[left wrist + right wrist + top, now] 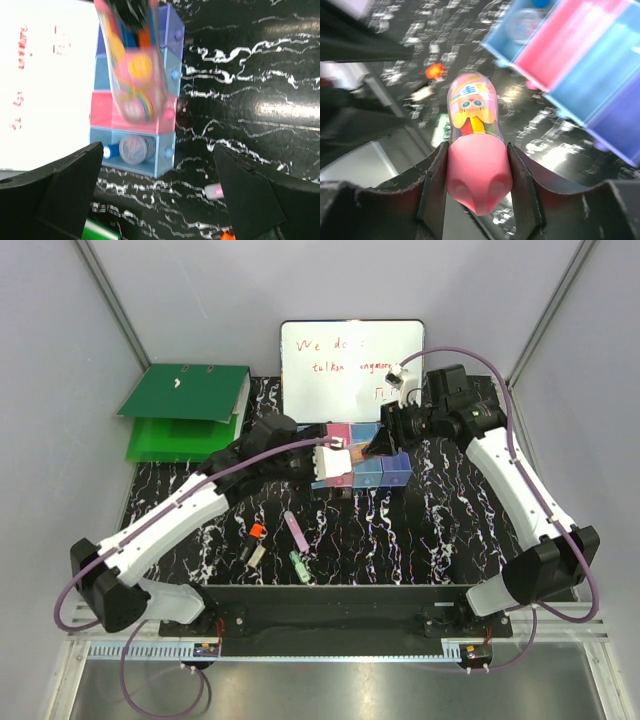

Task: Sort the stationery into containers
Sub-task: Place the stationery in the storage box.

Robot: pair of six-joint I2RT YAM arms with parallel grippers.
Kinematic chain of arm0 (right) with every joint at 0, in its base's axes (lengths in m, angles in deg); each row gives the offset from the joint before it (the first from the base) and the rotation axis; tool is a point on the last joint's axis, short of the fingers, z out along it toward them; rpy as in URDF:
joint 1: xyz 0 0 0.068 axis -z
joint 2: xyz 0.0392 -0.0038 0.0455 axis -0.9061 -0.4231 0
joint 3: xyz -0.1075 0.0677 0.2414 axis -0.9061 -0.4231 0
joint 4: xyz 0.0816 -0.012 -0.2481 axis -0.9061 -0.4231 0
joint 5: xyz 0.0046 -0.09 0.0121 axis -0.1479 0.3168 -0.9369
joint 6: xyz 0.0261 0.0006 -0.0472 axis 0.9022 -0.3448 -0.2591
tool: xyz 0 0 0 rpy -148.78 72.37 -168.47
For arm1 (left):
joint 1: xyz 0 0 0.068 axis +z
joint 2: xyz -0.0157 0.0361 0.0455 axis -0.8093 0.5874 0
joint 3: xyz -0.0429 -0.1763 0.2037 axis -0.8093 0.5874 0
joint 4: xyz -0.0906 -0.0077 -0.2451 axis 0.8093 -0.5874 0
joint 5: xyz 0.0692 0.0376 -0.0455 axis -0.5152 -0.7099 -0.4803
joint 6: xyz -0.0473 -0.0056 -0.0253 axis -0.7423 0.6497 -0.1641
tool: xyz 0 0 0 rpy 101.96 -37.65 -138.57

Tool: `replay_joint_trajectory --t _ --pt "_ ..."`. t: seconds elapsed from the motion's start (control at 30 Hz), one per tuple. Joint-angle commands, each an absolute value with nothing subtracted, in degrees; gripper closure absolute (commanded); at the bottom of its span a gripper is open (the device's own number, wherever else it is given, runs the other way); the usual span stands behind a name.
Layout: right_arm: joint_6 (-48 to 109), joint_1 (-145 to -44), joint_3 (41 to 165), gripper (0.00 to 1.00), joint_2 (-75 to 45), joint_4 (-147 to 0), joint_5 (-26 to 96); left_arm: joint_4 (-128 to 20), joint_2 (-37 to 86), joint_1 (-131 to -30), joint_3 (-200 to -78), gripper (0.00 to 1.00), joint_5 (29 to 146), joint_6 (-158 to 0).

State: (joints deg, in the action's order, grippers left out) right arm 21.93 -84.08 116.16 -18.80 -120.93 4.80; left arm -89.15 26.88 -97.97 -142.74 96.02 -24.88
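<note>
My right gripper (477,150) is shut on the pink cap of the pink-capped tube (470,105), which has a cartoon print. It holds the tube in the air over the row of four joined bins (398,472). The tube shows blurred above the bins (167,145) in the left wrist view (132,75). My left gripper (157,200) is open and empty over the row's left end. The clear bottle with blue cap (131,148) lies in the end light blue bin. On the mat lie the lilac stick (296,530), orange-red piece (257,530), grey-white block (255,553) and green clip (298,565).
A white whiteboard (350,365) with red writing stands just behind the bins. A green ring binder (185,410) lies at the far left. Both arms meet over the bins. Grey walls close in both sides of the black marbled mat (420,540).
</note>
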Motion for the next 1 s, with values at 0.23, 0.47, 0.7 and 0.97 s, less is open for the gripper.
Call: replay_joint_trajectory --t 0.23,0.47,0.7,0.97 --pt "6.13 -81.67 135.5 1.0 -31.94 -129.94 29.25 -88.53 9.53 -97.63 -130.17 0.01 86.78 -25.83" --pt "-6.44 -80.88 157.05 1.0 -50.56 -143.13 37.44 -88.53 6.27 -96.31 -127.71 0.01 85.81 -27.5" --pt "-10.5 -80.35 166.83 1.0 -58.5 -148.68 41.66 -88.53 5.13 -95.43 -126.47 0.01 86.16 -27.5" --pt "-12.79 -80.18 167.09 1.0 -61.49 -147.89 42.28 -88.53 5.22 -94.81 -126.39 0.01 86.69 -27.41"
